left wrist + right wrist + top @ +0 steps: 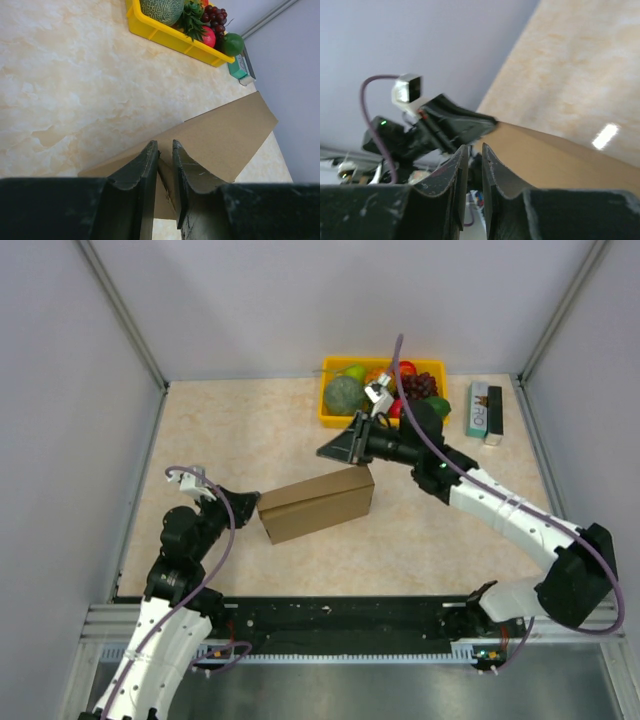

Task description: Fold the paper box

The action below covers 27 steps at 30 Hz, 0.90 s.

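The paper box (pixel 315 503), plain brown cardboard folded into a long block, lies in the middle of the table. My left gripper (pixel 248 502) is at its left end. In the left wrist view the gripper (pixel 164 145) is shut on a thin cardboard flap of the box (pixel 225 130). My right gripper (pixel 332 448) hovers just above the box's far right corner. In the right wrist view the gripper (pixel 474 147) has its jaws almost together with nothing between them, and the box (pixel 560 155) lies just to the right of them.
A yellow tray (pixel 335 412) of fruit stands at the back, also in the left wrist view (pixel 165 35). A small green-white carton (pixel 484 410) lies right of it. Grey walls enclose the table on three sides.
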{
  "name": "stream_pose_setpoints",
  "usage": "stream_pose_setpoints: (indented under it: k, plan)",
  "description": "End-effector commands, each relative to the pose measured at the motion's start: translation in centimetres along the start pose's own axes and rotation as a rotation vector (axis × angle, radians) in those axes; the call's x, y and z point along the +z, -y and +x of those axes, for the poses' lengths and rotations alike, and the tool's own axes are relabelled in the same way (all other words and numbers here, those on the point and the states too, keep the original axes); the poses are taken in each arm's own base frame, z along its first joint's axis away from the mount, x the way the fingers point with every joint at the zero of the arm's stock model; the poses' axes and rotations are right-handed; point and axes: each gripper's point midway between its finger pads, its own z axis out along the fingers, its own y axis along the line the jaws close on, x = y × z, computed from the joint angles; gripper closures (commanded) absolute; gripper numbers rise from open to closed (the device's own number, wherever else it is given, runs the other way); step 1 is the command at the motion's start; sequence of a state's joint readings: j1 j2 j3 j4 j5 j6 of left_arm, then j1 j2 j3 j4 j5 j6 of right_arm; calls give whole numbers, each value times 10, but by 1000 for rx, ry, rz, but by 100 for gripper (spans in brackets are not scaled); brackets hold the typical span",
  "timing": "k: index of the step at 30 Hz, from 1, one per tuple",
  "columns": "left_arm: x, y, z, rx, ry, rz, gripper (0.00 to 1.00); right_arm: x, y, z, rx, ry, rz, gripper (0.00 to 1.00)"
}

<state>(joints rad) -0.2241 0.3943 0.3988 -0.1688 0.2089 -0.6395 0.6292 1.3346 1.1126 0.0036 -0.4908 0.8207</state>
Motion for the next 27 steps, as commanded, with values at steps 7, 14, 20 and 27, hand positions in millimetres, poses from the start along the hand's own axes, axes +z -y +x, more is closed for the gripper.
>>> stream_pose_setpoints:
  k: [7,14,20,27]
  plan:
    - [-11,-15,29,-22,-140,-78,73,81,0,81,190,-63,-93,85]
    - [-16,-10,11,-23,-81,-95,67,85,-6,70,99,-88,-41,85]
    - [-36,1,-39,62,21,-176,51,100,-50,66,80,-98,-126,85]
    - [-64,0,-88,204,116,-314,40,128,-30,122,169,-179,-117,88]
